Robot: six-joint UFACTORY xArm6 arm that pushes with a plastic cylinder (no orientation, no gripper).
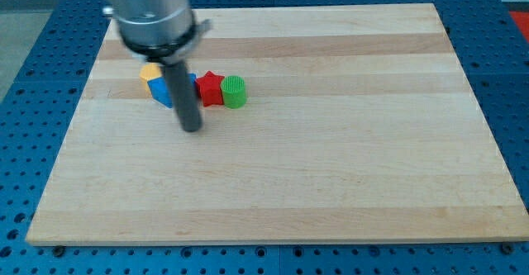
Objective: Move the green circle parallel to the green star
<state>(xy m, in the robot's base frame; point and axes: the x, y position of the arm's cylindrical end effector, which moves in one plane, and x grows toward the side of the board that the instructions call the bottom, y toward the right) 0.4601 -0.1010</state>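
Note:
The green circle (235,92) stands on the wooden board (331,168) in the upper left part of the view. It touches the right side of a red star-shaped block (212,88). No green star shows in this view. My tip (192,129) rests on the board below and to the left of the red star, about 50 px left and below the green circle, touching no block. The rod rises in front of the blue blocks and hides part of them.
A yellow block (150,72) sits at the left end of the row, with a blue block (162,91) just below it. More blue (192,82) shows behind the rod beside the red star. The arm's grey body (153,11) hangs over the board's upper left.

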